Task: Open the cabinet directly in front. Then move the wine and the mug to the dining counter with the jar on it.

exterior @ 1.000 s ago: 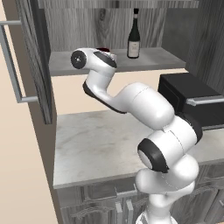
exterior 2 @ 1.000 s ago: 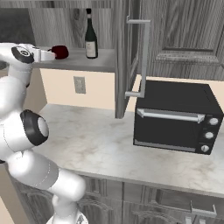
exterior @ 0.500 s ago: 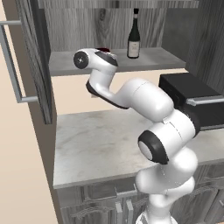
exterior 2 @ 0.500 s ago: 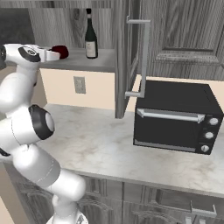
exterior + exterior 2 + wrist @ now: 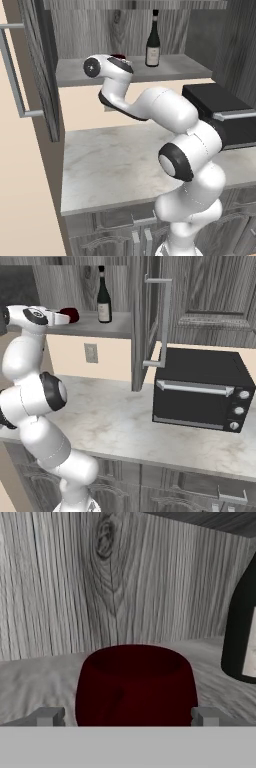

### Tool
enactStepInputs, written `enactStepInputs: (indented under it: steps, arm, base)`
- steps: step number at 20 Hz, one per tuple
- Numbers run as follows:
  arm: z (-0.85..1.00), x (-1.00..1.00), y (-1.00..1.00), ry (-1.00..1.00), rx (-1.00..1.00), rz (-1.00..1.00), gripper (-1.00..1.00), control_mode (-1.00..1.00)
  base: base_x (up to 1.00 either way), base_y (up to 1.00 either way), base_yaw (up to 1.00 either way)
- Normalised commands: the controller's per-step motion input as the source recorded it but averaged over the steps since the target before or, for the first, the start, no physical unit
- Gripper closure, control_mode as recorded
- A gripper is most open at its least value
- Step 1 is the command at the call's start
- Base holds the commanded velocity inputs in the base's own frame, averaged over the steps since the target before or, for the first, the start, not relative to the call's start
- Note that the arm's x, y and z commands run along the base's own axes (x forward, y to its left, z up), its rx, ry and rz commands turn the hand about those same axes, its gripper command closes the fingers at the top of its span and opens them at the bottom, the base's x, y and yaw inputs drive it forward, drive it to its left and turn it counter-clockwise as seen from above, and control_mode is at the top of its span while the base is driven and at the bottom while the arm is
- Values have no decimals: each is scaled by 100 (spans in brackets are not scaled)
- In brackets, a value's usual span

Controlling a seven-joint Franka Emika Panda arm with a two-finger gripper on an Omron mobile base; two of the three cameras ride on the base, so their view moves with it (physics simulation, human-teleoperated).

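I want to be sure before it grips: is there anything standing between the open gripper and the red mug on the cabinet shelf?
Nothing visible does. In the hand view the mug sits straight ahead of the open gripper, one fingertip at each side. The wine stands off to one side.

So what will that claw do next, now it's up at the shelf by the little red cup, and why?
Probably ease a bit further forward, then close. The claw stands open with a fingertip on either side of the mug, which sits upright on the cabinet shelf, apart from the wine. The tips look just short of its middle.
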Motion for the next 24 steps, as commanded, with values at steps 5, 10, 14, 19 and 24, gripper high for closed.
enactStepInputs:
  steps: [5,10,14,19,24]
  arm:
    - [-1,-4,17,0,-2,-4,-100,-100]
    - [0,4,18,0,0,-5,-100,-100]
    - [0,12,14,0,0,-12,-100,-100]
    - [0,15,8,0,0,-10,100,-100]
    - [0,7,0,0,0,0,100,-100]
  base:
    - [0,0,0]
    - [0,0,0]
    - [0,0,0]
    - [0,0,0]
    - [0,0,0]
